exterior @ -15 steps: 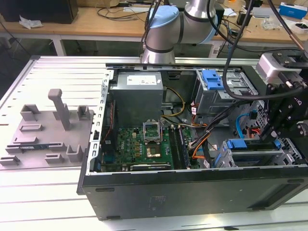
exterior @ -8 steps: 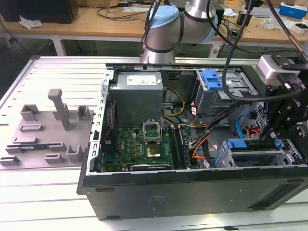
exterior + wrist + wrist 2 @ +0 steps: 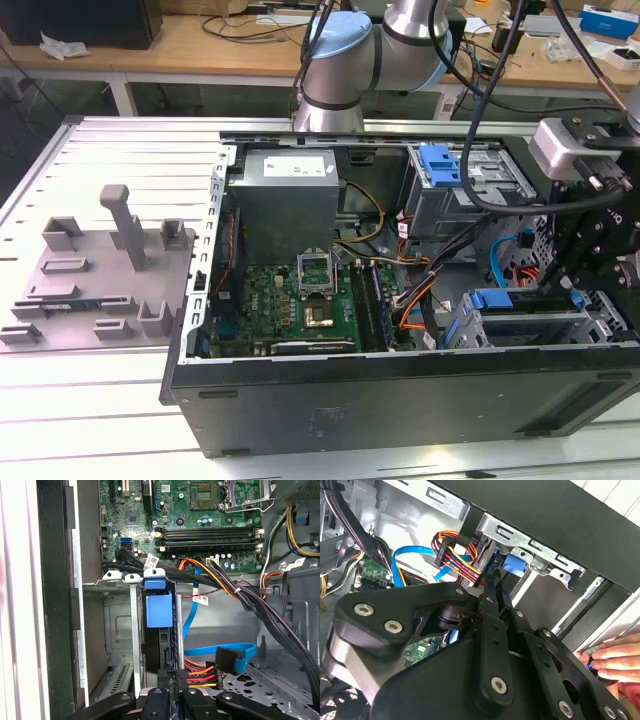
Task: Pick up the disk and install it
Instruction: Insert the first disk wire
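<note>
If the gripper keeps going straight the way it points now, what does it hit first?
Most likely the disk standing in the drive cage. In the first wrist view the gripper sits just behind the disk's rear edge, in line with its blue carrier. The power cable bundle lies close beside that line. Depth is unclear.

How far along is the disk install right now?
The disk already stands in a slot of the drive cage, its blue carrier tab at the cage's rim. The pincer sits right at the disk's near end. Whether the disk is pushed fully home cannot be seen, so seating may remain.
</note>
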You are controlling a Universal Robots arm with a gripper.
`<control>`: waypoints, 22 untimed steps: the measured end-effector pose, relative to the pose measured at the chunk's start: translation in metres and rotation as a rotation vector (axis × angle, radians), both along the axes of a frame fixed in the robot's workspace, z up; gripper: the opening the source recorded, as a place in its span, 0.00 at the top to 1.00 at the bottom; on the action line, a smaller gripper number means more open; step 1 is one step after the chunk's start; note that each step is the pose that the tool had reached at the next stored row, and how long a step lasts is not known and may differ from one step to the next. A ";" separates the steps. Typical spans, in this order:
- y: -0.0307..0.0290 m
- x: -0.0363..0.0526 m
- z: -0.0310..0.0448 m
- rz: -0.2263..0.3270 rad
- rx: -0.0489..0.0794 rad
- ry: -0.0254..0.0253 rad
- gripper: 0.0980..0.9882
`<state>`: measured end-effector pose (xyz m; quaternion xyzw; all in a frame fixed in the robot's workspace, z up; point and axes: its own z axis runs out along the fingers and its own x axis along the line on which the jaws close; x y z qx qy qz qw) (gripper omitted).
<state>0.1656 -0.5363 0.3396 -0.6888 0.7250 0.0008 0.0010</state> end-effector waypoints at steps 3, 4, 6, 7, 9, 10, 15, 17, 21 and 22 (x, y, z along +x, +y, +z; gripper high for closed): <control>-0.0001 -0.0004 -0.0001 0.000 0.000 0.0000 0.78; -0.0001 -0.0005 -0.0001 0.000 0.000 0.0000 0.70; 0.0000 -0.0005 0.0006 0.000 0.000 0.0000 0.64; 0.0000 -0.0005 0.0021 0.000 0.000 -0.0001 0.57; 0.0001 -0.0005 0.0067 0.000 0.000 0.0000 0.50; 0.0003 -0.0005 0.0090 0.000 0.000 0.0000 0.50; 0.0052 -0.0005 0.0270 0.000 0.000 -0.0004 0.50; 0.0052 -0.0005 0.0270 0.000 0.000 -0.0004 0.50; 0.0053 -0.0005 0.0271 0.000 -0.002 -0.0004 0.50; 0.0053 -0.0005 0.0271 0.000 -0.002 -0.0004 0.50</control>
